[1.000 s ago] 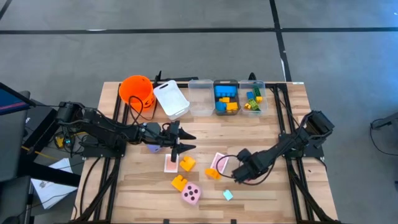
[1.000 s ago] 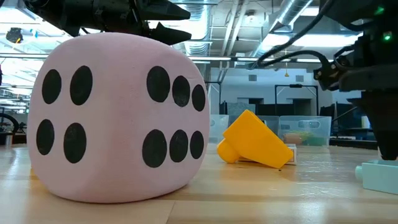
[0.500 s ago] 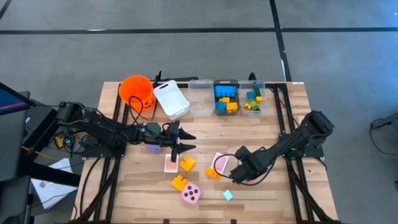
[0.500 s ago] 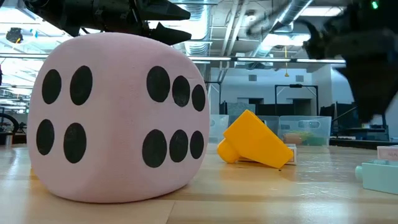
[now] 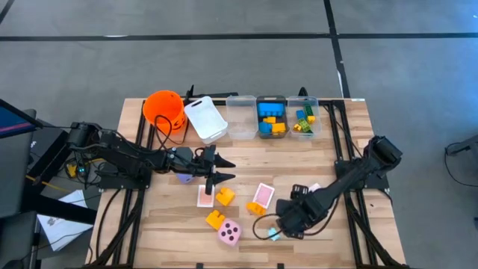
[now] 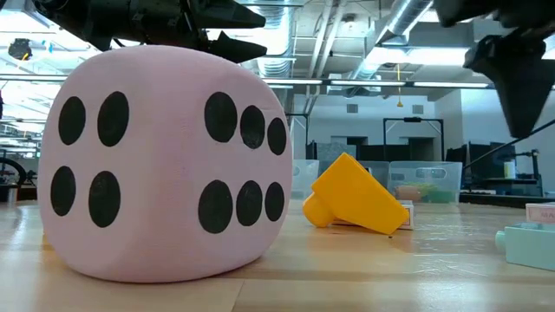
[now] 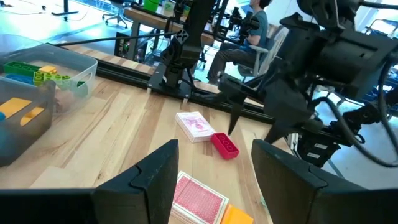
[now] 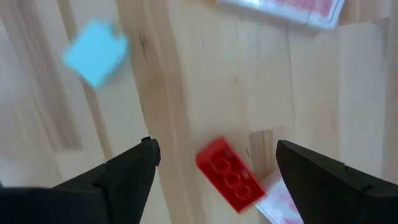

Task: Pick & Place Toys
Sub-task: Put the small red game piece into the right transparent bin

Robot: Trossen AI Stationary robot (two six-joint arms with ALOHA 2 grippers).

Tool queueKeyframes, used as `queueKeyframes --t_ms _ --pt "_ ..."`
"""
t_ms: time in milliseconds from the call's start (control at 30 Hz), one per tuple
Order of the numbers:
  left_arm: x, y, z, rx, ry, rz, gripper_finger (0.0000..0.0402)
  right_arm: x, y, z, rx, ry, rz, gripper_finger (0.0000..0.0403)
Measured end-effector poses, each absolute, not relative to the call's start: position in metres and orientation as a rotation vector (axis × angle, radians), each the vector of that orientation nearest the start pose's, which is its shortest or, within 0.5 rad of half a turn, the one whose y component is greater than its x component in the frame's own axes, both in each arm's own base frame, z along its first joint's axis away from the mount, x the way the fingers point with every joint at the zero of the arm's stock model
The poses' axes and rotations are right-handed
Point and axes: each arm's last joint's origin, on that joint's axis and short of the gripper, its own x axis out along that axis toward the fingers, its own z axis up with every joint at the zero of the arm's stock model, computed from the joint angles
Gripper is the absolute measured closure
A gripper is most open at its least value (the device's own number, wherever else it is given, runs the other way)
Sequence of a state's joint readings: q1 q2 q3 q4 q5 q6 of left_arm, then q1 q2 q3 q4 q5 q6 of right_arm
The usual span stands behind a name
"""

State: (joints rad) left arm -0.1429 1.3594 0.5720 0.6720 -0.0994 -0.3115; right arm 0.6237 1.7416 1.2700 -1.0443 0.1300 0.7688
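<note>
My right gripper (image 5: 293, 211) is open and empty, fingers pointing down, near the table's front. A red brick (image 8: 229, 175) lies on the wood below the gap between its fingers, and a light blue brick (image 8: 96, 51) lies beside it (image 5: 273, 235). A pink-backed card (image 5: 263, 194) lies just beyond. My left gripper (image 5: 224, 169) is open and empty, held above the table next to a purple die (image 5: 183, 178). A pink dotted die (image 5: 230, 233), two yellow bricks (image 5: 225, 196) (image 5: 216, 220), an orange brick (image 5: 256, 208) and another card (image 5: 205, 197) lie between the arms.
Along the far edge stand an orange bucket (image 5: 164, 108), a tipped white bin (image 5: 205, 118), a clear bin (image 5: 240, 117) and two bins holding bricks (image 5: 271, 118) (image 5: 302, 119). A white-faced card (image 7: 195, 125) lies near the red brick. A person sits in the room behind.
My right gripper has moved toward the table's near edge and slightly left, away from the pink-backed card, to stand over the red brick beside the light blue brick; in the low view it has risen off the table. My left arm has kept still.
</note>
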Motion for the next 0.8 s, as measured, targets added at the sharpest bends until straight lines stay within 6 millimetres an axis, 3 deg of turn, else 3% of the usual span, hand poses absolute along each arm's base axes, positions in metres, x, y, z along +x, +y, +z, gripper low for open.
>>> queueKeyframes --t_ms 800 --pt "0.274 -0.036 0.219 -0.305 0.121 -0.025 0.0204 0.231 0.175 0.173 -0.118 1.594 -0.056 0.0081"
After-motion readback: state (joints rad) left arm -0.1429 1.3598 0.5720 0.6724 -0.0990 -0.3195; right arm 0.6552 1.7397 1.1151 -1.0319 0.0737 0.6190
